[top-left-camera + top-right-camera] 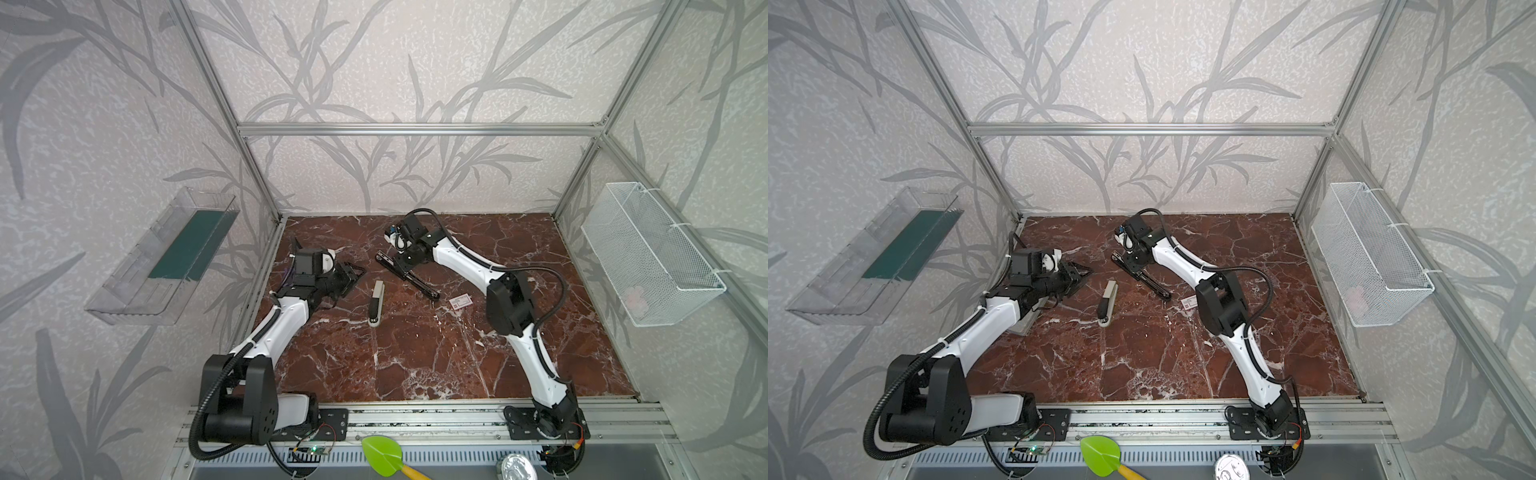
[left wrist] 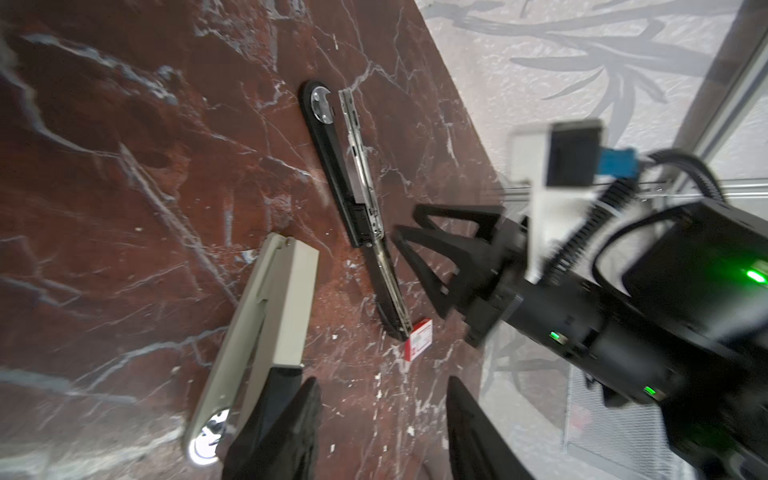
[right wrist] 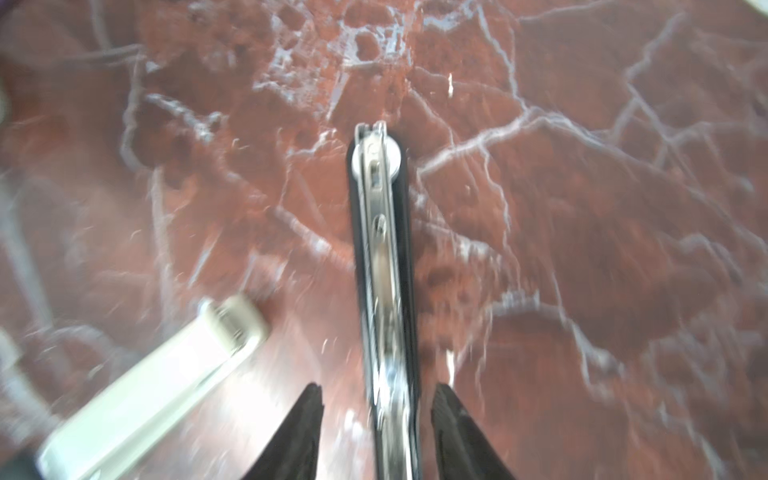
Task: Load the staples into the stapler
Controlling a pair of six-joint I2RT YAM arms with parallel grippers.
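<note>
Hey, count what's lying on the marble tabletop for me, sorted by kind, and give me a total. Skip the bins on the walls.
Staplers: 2, the black stapler folded open and the grey stapler closed
Staple boxes: 1, the red and white box of staples
Other items: at least 2, a purple one and a pale one, partly hidden behind the left arm
Total: at least 5

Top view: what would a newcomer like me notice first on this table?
The black stapler, opened flat mid-table, stands out first, with the right end effector open astride it. Left of it lies a closed grey stapler; right of it, the small red-and-white staples box.
</note>
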